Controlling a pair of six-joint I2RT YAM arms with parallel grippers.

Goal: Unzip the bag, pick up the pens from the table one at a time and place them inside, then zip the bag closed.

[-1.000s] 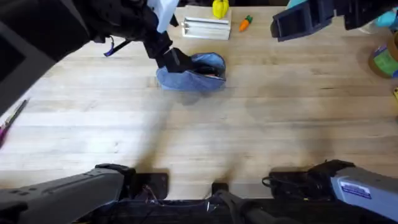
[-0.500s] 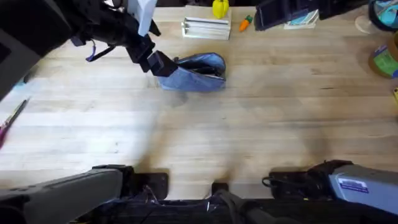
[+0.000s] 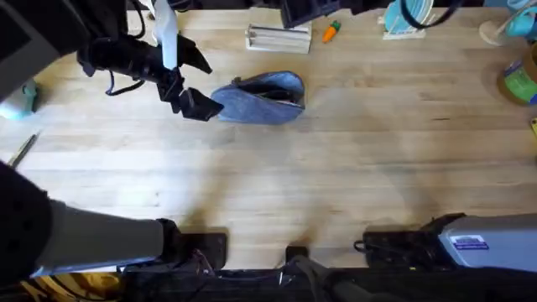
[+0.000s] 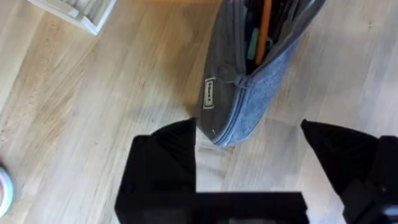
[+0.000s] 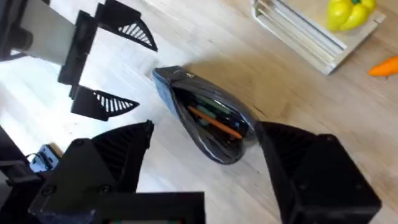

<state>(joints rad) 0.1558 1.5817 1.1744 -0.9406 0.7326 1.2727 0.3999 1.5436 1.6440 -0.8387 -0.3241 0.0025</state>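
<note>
A: Count check. One bag (image 3: pixel 260 98) is lying on the desk (image 3: pixel 336 184), unzipped, toward the far side. One orange pen (image 5: pixel 214 121) is lying inside it, beside something green.

B: Claws?

A: Two. The left claw (image 3: pixel 200 106) is sitting just off the bag's left end, spread wide, gripping nothing. The right claw (image 5: pixel 205 155) is hovering beyond the bag, near the desk's far edge, also spread and empty.

B: Changes since a second ago?

A: The left claw is backing off; earlier it was on the bag's end. The bag is staying put.

B: Anything unclear?

A: The green thing in the bag is too hidden to identify. One thin stick (image 3: pixel 23 148) is lying at the desk's left edge, hard to make out.
</note>
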